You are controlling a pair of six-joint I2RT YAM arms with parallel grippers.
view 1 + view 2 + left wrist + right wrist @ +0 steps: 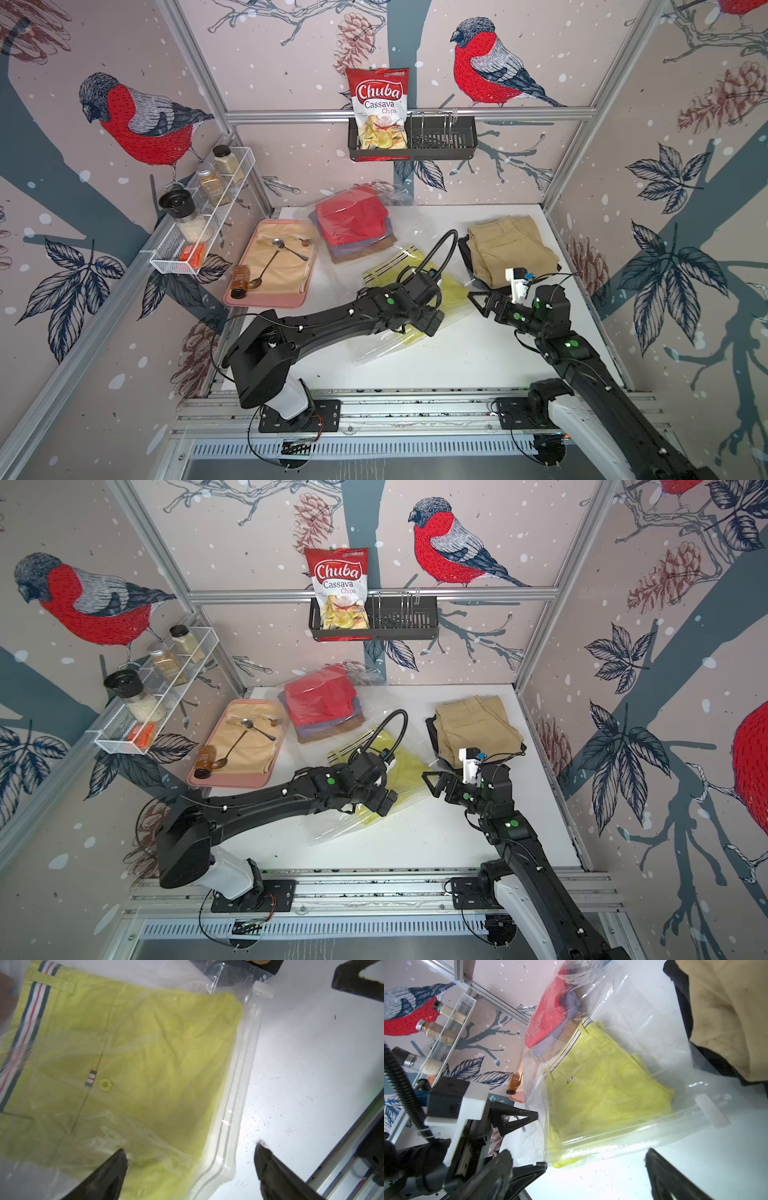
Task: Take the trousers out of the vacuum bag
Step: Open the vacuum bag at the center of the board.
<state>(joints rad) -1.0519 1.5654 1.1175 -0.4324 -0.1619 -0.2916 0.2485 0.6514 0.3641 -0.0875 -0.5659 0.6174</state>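
Tabletop (457,357): left arm (332,322) over vacuum bag (410,227); pink tray (266,302) beside.

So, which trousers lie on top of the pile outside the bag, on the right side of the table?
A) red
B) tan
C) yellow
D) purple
B: the tan trousers lie on the black pair, with no plastic of the vacuum bag over them.

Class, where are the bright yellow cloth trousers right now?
In a top view, the bright yellow cloth trousers lie mid-table inside the clear plastic vacuum bag, beneath the open left gripper, left of the folded tan trousers.
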